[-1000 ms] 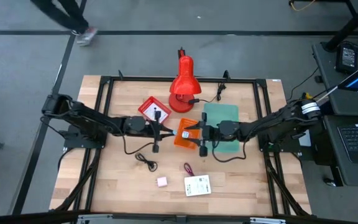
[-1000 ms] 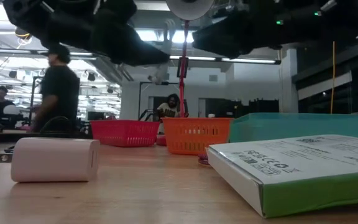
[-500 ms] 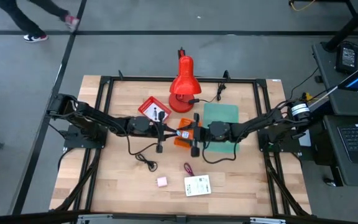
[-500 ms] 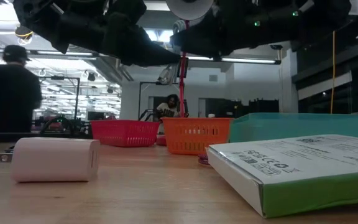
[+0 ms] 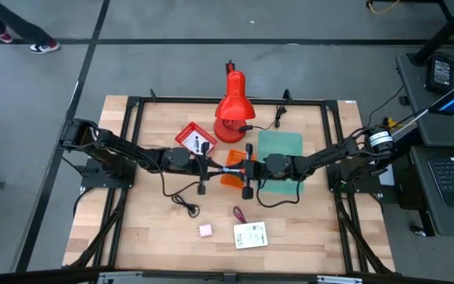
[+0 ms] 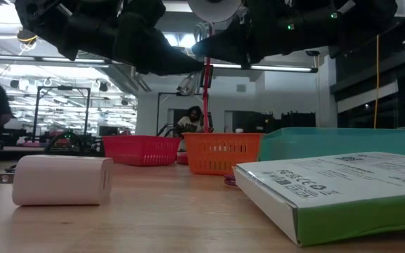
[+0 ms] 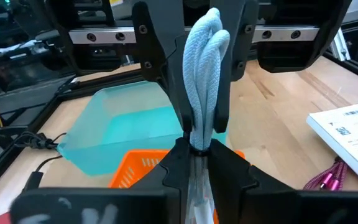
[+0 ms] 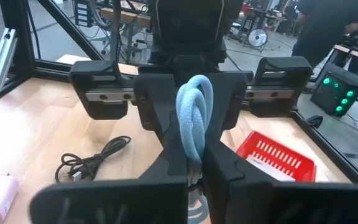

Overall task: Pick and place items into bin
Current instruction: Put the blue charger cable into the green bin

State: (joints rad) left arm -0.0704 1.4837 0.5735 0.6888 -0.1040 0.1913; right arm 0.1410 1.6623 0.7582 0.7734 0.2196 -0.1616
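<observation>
Above the orange bin (image 5: 232, 177) at the middle of the table (image 5: 148, 237), the left end effector (image 5: 215, 167) and the right end effector (image 5: 241, 169) met nose to nose, both pinching the same bundle of pale blue cord (image 7: 202, 74). Each wrist view showed the folded cord standing up between that arm's own pressed-together fingers, with the other arm's fingers closed on it from the far side. The cord looked soft, light and limp, likely to sag or unfold once one grip let go; a hold across the middle of the bundle, gathering all its strands, seemed safest. A red bin (image 5: 195, 140) lay just left of the orange one and a teal bin (image 5: 283, 147) just right. Nearer the table's front edge, the black cable (image 5: 185, 205), maroon cord loop (image 5: 237, 213), pink cube (image 5: 205, 230) and white printed box (image 5: 251, 235) waited, well apart from the arms.
</observation>
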